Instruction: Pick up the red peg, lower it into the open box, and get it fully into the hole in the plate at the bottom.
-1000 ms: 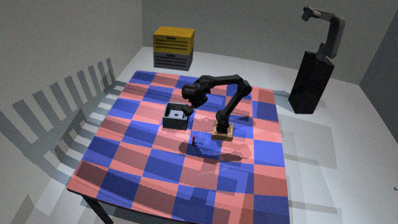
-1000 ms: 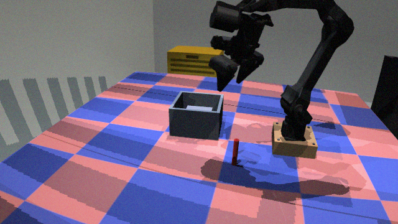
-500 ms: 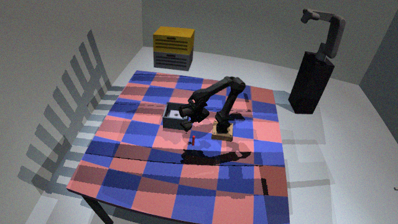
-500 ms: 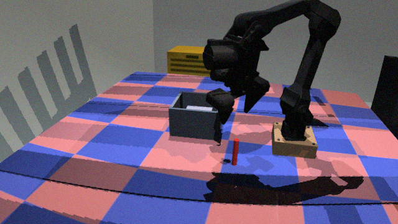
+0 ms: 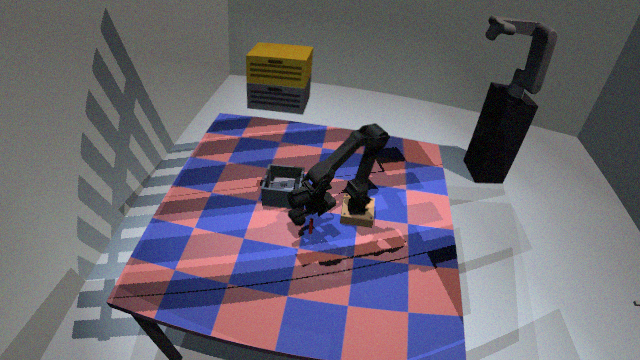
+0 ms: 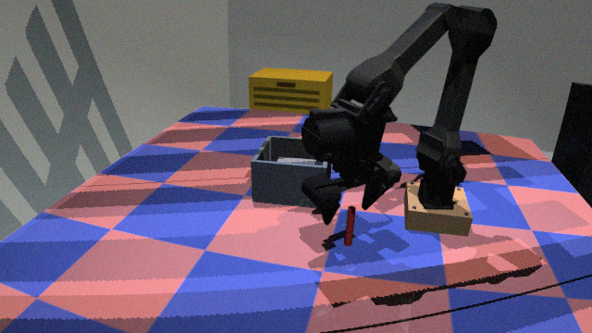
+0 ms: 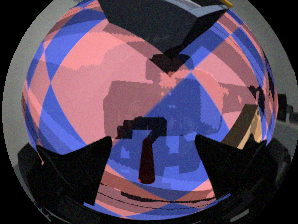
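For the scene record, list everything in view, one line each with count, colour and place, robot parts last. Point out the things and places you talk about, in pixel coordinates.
upright cylindrical peg (image 5: 311,226) (image 6: 350,227) (image 7: 147,162): one, red, standing on the table
open square box (image 5: 277,198) (image 6: 284,182) (image 7: 150,25): one, grey, on the table, behind the peg in the exterior view
bottom plate (image 5: 286,183) (image 6: 296,160): one, pale, inside the box
checked table (image 5: 320,327) (image 6: 139,259) (image 7: 75,65): one, blue and pink, under all these
slatted crates (image 5: 280,65): two, yellow on grey, beyond the table
tall pedestal block (image 5: 500,135): one, black, right of the table, bent grey fixture on top
mounting block (image 5: 356,220) (image 6: 437,224) (image 7: 241,127): one, tan, under the arm
arm (image 5: 345,152) (image 6: 421,39): one, black
gripper (image 5: 314,216) (image 6: 347,215) (image 7: 154,140): one, black, open above the peg
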Controlling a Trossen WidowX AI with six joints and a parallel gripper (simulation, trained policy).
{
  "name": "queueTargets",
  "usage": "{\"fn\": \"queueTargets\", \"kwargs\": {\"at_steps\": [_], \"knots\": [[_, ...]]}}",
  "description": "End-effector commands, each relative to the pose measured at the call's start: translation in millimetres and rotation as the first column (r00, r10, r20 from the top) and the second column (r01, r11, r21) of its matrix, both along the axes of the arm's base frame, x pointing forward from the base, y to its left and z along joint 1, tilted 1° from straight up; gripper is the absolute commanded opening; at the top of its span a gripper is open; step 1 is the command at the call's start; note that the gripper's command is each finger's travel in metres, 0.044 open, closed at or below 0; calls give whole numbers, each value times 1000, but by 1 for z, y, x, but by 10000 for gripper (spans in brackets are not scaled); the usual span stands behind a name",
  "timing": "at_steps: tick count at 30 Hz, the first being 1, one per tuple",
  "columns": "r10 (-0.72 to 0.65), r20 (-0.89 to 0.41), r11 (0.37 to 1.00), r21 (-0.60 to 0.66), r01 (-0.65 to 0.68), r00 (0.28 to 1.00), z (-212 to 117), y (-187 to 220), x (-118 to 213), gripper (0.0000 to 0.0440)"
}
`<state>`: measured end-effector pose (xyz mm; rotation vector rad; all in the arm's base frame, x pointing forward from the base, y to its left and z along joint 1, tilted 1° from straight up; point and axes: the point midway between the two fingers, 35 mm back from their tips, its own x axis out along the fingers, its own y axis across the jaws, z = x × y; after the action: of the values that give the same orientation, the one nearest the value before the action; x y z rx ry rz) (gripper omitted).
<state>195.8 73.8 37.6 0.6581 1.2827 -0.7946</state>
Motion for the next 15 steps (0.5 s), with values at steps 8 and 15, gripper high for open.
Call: {"fn": "queueTargets", "kwargs": {"at_steps": [8, 15], "knots": [[-73, -1, 997, 38, 73, 997, -35, 5, -10, 318], [-86, -45, 994, 67, 89, 995, -35, 6, -15, 134]]}}
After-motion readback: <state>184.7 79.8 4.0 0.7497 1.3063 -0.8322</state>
